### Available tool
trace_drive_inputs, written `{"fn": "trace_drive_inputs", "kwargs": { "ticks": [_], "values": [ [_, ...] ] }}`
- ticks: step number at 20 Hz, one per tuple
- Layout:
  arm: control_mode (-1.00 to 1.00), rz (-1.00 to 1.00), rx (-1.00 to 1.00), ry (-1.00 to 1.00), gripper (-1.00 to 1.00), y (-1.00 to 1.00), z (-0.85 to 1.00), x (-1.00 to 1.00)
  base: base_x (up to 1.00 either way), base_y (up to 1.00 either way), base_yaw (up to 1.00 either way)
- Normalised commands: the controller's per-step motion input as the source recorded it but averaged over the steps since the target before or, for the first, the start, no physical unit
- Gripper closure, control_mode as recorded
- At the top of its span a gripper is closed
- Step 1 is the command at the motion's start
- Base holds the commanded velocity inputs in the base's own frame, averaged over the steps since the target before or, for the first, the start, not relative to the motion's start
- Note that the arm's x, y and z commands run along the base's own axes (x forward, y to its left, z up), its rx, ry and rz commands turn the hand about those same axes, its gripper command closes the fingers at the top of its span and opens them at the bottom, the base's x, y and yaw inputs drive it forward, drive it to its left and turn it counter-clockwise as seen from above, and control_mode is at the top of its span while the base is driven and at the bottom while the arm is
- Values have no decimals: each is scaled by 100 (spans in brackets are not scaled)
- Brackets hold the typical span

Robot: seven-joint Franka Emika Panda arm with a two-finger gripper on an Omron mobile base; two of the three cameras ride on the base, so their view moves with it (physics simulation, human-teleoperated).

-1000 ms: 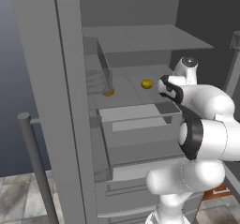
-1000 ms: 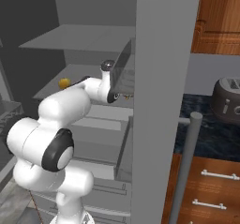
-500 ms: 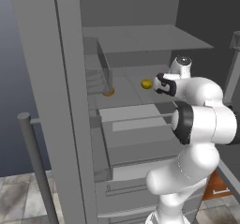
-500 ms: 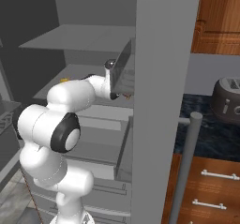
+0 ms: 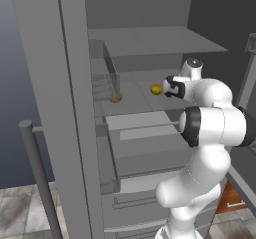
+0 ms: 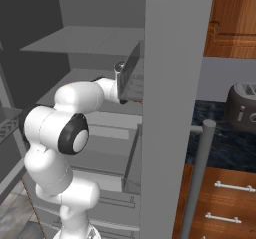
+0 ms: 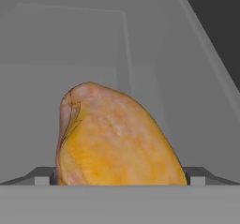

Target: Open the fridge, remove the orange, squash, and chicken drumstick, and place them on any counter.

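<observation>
Fingers (image 7: 121,178) stood spread wide, one dark tip at each side of the chicken drumstick (image 7: 115,136), which sat between them without being squeezed as far as I could see. Through the hand camera I saw the plump golden piece large and close, rising from 6 o'clock toward 11 o'clock, with grey fridge walls behind it.

From the left base camera I saw the fingers (image 5: 169,87) reaching into the open fridge (image 5: 150,43), with the drumstick (image 5: 157,89) just at their 9 o'clock, lying on the middle shelf (image 5: 135,95). At about 9 o'clock from that, near a clear upright divider, I saw a small orange-coloured item (image 5: 116,98) on the same shelf; I could not tell what it was. Below the shelf, pale drawers (image 5: 145,133) stood partly forward.

From the right base camera, the open fridge door (image 6: 170,108) hid the hand, and the white arm (image 6: 80,95) ran behind its edge. At 3 o'clock from the door I saw the black stone surface (image 6: 215,138) carrying a dark toaster (image 6: 244,108), with wooden drawers (image 6: 225,203) beneath.
</observation>
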Motion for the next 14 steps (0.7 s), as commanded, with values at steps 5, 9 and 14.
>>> {"fn": "trace_drive_inputs", "kwargs": {
  "ticks": [5,9,14],
  "values": [
    [-100,0,0,1,100,0,-20,0,0,0,0],
    [-100,0,0,0,100,0,-1,0,0,0,0],
    [-100,0,0,-5,100,0,0,-26,0,0,0]
  ]
}}
